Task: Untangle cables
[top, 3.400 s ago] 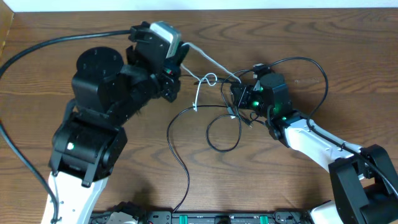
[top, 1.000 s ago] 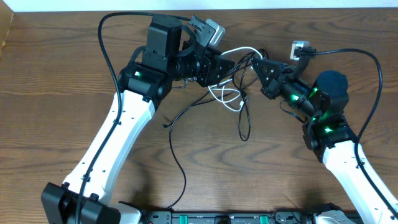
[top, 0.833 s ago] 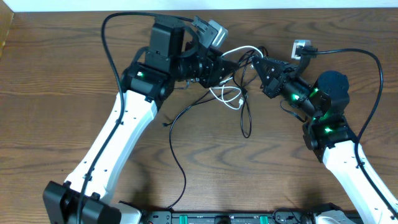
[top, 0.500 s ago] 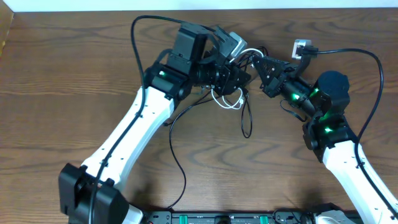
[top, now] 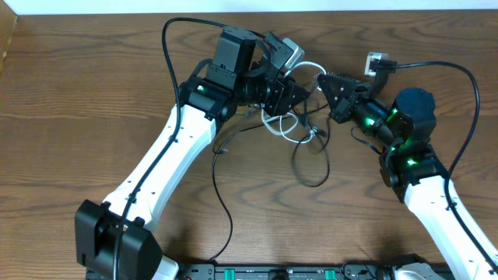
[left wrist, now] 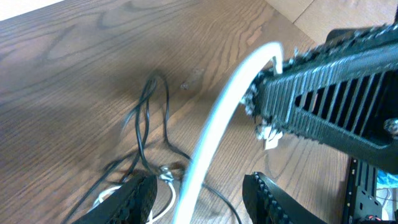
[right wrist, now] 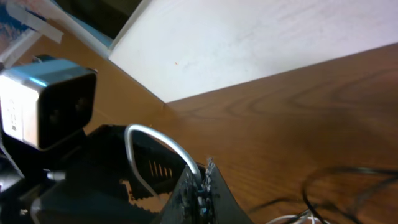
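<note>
Two arms angled inward, right fingers seemingly pinching white cable

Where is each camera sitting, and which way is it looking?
Overhead: above the table, looking straight down; both arms show, left hand and right hand close together.
Left wrist: on the left arm, looking down at the table and black cable; its own two fingers show at the bottom.
Right wrist: on the right arm, looking across the table towards the white wall; its own fingertips show, pinching the white cable.
Shared: both wrist views show the white cable and the right hand.
</note>
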{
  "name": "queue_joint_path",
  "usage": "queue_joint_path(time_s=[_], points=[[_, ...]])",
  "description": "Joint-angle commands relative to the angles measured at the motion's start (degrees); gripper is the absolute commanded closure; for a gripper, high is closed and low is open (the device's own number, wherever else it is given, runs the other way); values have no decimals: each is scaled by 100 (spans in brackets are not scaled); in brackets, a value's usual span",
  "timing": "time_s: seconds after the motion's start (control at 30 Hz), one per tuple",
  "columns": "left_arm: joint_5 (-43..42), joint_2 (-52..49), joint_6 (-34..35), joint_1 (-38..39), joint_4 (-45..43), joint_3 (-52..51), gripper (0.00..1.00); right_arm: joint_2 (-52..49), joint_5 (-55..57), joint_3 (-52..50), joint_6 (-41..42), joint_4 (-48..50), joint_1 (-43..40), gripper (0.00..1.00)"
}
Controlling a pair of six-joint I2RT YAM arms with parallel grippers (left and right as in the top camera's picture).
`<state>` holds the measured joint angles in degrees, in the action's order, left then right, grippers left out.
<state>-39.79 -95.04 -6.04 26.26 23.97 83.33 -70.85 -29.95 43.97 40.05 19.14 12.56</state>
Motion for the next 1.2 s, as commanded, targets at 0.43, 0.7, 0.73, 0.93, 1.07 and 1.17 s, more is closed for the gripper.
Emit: queue_joint_path(time_s=[0.43,0.7,0.73,0.93,1.07,1.17], points=[[319,-125,-424,-7,140,24,40,46,544,17,79,-710,-11,91],[319,-66,-420,-59,61,26,41,-11,1276,17,-461,-2173,-7,19],[321,-28,-420,-59,66,26,41,-57,1307,17,-494,-2249,0,19],[723,240,-417,-59,146,26,41,-820,1668,17,-450,-2186,315,20],[1078,380,-420,-59,186,26,41,-1641,1685,17,-203,-1915,474,26],[1091,470,-420,-59,205,26,41,-2332,1609,17,-81,-1320,634,31]])
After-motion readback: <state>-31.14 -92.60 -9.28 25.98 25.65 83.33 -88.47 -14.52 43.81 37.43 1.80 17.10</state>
